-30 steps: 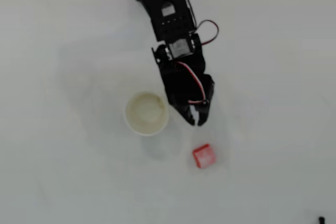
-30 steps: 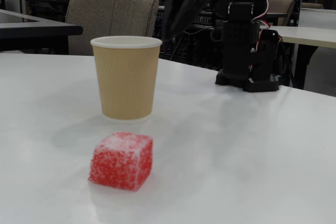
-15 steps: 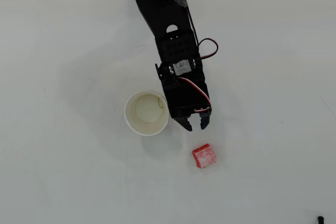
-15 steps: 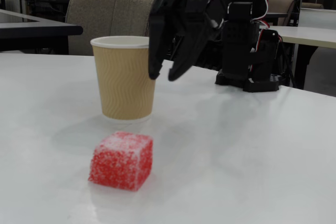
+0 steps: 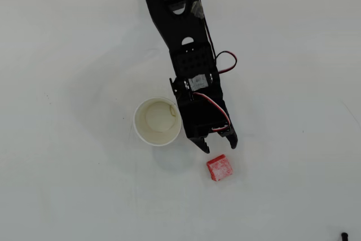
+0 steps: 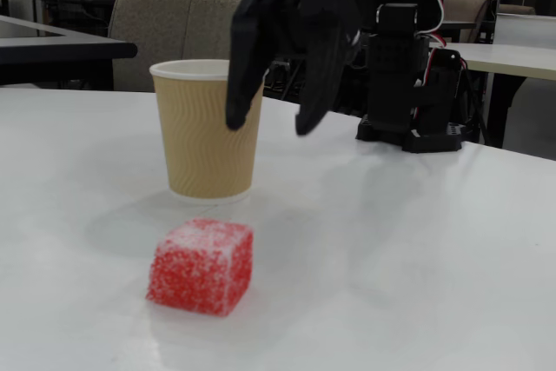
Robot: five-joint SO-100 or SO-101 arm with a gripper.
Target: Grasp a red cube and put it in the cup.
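Two black fingers have just spread apart: the robot's black two-finger gripper (image 5: pixel 219 146) was nearly pinched shut half a second ago and now its jaws stand wide and empty, and it has slid forward past the round white paper cup (image 5: pixel 158 121) toward the small red cube with the whitish, scuffed top (image 5: pixel 219 168). That reads to me as the approach for the grasp, nothing picked up yet! In the fixed view the gripper (image 6: pixel 268 124) hangs above the white table (image 6: pixel 434 241), the cube (image 6: pixel 201 265) sitting nearer the camera than the cup (image 6: pixel 209 128). Seen from overhead, the cube rests flat, near the fingertips, turned slightly askew; being cubical, it has no real long axis.
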